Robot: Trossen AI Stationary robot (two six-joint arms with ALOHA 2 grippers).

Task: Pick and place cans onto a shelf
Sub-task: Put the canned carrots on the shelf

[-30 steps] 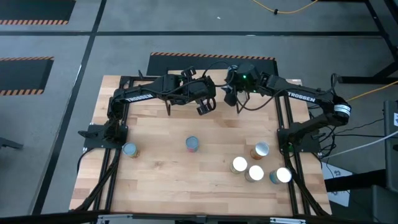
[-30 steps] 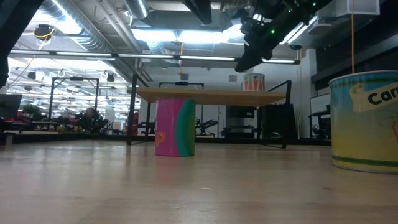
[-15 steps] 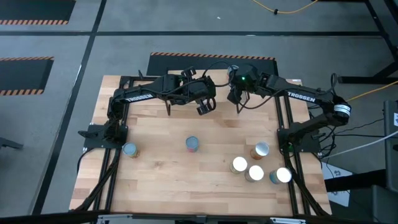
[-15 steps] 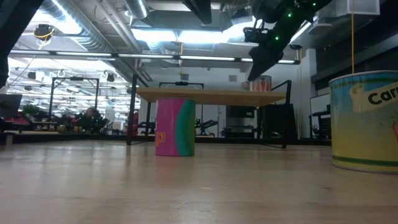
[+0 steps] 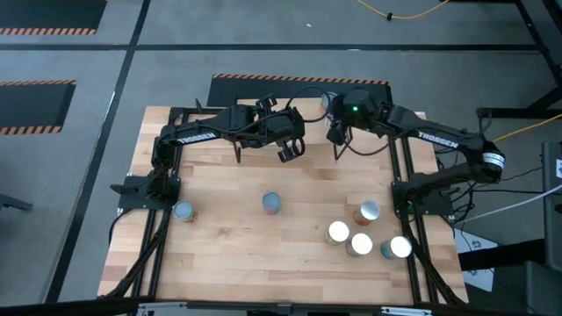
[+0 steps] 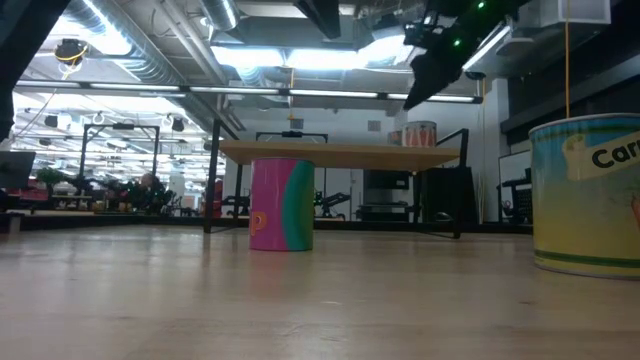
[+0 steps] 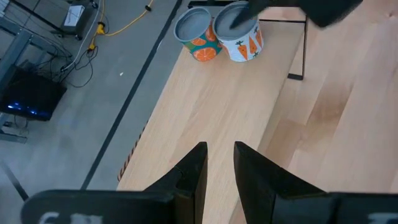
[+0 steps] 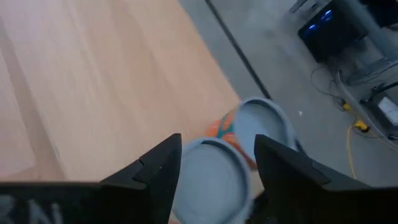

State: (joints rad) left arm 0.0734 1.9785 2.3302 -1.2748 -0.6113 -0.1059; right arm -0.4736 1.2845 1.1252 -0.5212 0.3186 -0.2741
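Shelf cans (image 5: 327, 104) hidden under right arm; rightmost can (image 6: 588, 195) edge-cropped.

bright ceiling lights (image 6: 300, 55) glare in the upper middle of the low view, leaving the arm a dark silhouette. the right wrist view is motion-blurred; the overhead picture is evenly lit.

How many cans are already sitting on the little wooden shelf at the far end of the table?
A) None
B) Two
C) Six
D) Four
B: the left wrist view shows two cans standing side by side at the end of the shelf, an orange-patterned one and a white one with carrots.
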